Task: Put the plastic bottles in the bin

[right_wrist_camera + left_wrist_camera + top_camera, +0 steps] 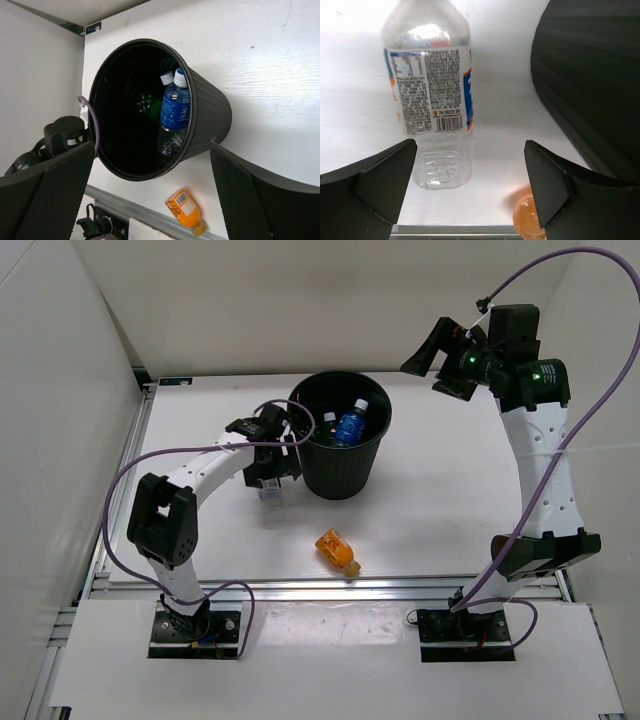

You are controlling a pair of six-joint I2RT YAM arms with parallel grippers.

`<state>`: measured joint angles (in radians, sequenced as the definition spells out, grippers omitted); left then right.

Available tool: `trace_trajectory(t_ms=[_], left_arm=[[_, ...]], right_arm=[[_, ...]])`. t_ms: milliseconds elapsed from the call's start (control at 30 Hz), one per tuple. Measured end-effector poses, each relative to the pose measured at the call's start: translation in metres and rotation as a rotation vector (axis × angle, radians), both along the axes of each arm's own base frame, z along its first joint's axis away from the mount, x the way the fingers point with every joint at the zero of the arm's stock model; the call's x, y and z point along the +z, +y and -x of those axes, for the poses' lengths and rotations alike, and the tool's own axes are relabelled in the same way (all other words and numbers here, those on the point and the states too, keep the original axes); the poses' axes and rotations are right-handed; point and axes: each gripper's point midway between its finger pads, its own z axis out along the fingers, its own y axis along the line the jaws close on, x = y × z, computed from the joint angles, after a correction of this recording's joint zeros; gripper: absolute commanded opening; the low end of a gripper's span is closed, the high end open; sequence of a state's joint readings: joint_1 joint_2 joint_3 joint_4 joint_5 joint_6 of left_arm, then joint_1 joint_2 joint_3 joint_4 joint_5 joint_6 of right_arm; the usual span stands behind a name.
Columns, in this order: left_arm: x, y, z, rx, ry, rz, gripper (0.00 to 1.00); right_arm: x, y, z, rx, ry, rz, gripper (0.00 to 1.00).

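White tabletop (440, 500) before you carries one black bin (345, 472) and two loose bottles. One clear bottle (432, 100) lies just beside the bin's left wall, and one short orange bottle (338, 551) lies on its side nearer the arms. Inside the bin you can count two white caps (167, 77), one on a blue-labelled bottle (175, 112); a green shape (150, 106) deeper down may be a third bottle. Your left gripper (270, 480) hangs over the clear bottle, jaws spread, gripping nothing. Your right gripper (440, 365) is raised well apart from everything, jaws wide.

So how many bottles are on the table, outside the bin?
2. A clear labelled bottle lies left of the bin, beneath the left fingers; an orange bottle lies in front of it. The bin may hide others.
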<state>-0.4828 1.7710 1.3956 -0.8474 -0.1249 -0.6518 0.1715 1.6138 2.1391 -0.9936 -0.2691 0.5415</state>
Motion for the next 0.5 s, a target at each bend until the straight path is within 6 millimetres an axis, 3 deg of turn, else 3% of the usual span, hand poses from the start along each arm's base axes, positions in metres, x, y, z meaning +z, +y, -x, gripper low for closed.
trace_trajectory(t_ms=[267, 367, 500], left_arm=[[0.042, 0.005, -0.016, 0.039, -0.12, -0.057, 1.0], [0.039, 0.01, -0.012, 0.047, -0.113, -0.076, 1.0], [0.012, 0.021, 0.005, 0.059, -0.048, -0.123, 1.0]], right_arm=[[0.0, 0.003, 0.002, 0.02, 0.004, -0.012, 1.0], [-0.002, 0.004, 0.001, 0.024, 0.01, -0.013, 1.0], [-0.007, 0.006, 0.0, 0.03, 0.025, -0.014, 1.0]])
